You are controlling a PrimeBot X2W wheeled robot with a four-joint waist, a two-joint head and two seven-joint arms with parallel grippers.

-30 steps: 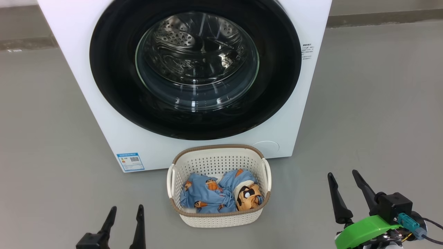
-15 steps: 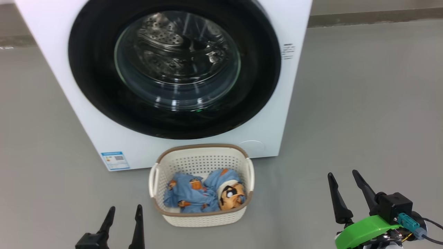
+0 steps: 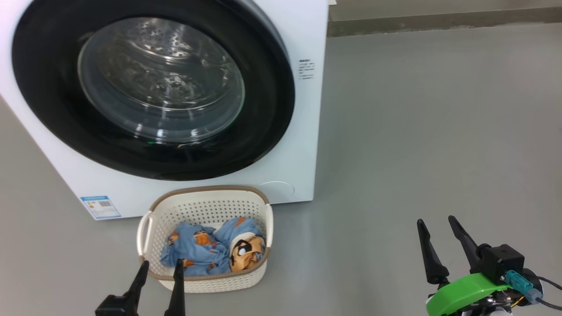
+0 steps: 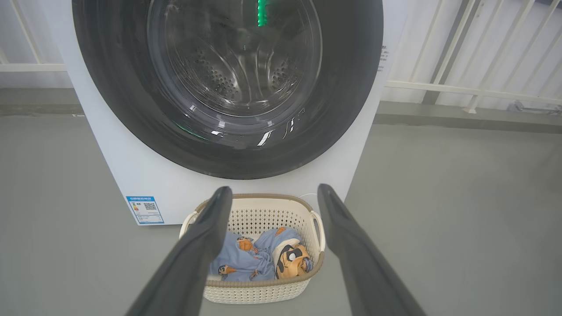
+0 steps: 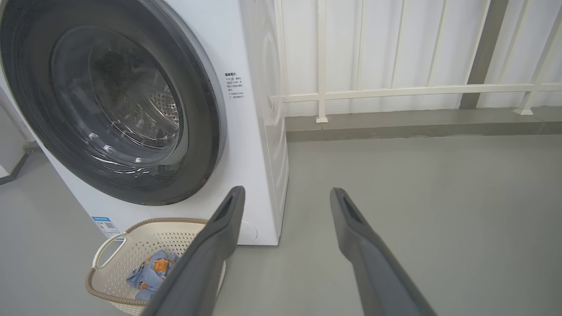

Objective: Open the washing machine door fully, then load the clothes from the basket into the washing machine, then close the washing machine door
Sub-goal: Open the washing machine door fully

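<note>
Where the head camera looks down, the white washing machine [image 3: 303, 145] fills the far left, the washing machine door [image 3: 153, 87] shut flush against its front and the steel drum [image 3: 145, 57] showing through the glass; a blue label sticker [image 3: 101, 207] sits at the machine's lower left corner; the basket [image 3: 202, 210] stands on the grey floor [image 3: 417, 131] just in front of the machine, below the door, with blue and orange clothes [image 3: 206, 252] bunched inside; the left gripper [image 3: 161, 262] rises at the near left, its two dark fingers spread and empty, the tips overlapping the basket's near rim in this view, though contact cannot be told here; the right gripper [image 3: 436, 220] is at the near right over the floor, well apart from the basket, fingers likewise spread and empty. From the left wrist, the parted fingers frame the basket, which looks to lie beyond their tips; the door stands closed above it, a green light [image 4: 262, 12] reflected at the top of the glass; a white railing [image 4: 461, 90] runs at the far right. From the right wrist, the open fingers point at the floor to the right of the machine; the closed door shows at a slant on the left; the basket sits at the near left, partly hidden behind one finger; the railing runs along the far wall.
</note>
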